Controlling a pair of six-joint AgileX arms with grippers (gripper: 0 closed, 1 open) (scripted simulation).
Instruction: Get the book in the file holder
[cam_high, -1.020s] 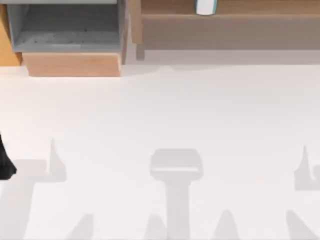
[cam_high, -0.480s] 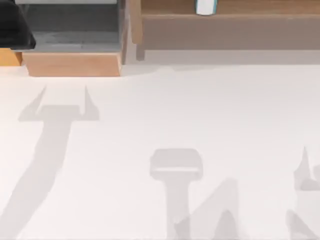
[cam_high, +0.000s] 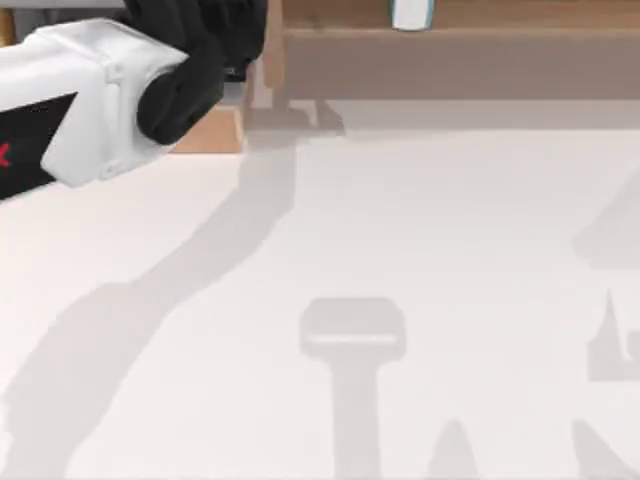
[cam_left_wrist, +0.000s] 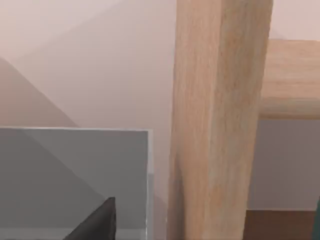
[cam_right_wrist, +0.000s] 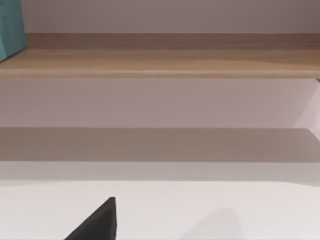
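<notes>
**Book not yet in hand**

The book (cam_high: 411, 13) stands on the long shelf (cam_high: 460, 60), well right of the file holder (cam_high: 215, 135). The left arm (cam_high: 90, 100) reaches over the holder beside the shelf's end post (jaws: cannot tell). Grasping and placing both remain, I judge.
</notes>
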